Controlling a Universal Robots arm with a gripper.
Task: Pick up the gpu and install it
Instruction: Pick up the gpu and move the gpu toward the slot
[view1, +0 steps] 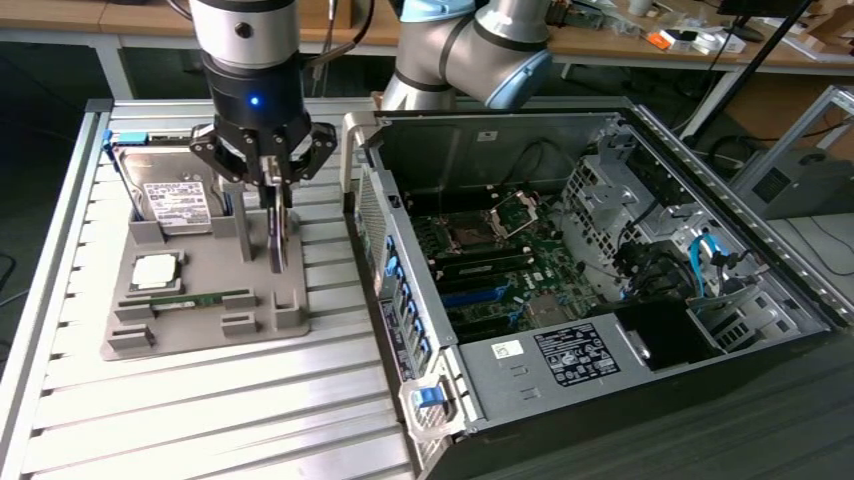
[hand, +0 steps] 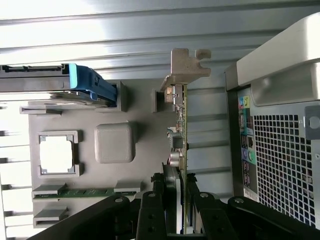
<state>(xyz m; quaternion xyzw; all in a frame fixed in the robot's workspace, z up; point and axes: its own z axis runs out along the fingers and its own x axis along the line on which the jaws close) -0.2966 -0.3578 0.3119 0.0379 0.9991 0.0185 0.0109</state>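
The gpu stands on edge over the gray holder tray, and the pincer is clamped onto its upper edge, with the pale bracket at the end farthest from the pincer. Sharing that tray are a hard drive just beside the card, a processor chip and a green memory stick. On the exterior view's right, the open computer case sits on the slatted desk, so its near wall stands between the card and the motherboard.

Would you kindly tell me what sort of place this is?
Most likely a robotics lab: a robot arm, its claw gripping a gpu, works over a slatted bench beside an open PC case, with cluttered desks behind.
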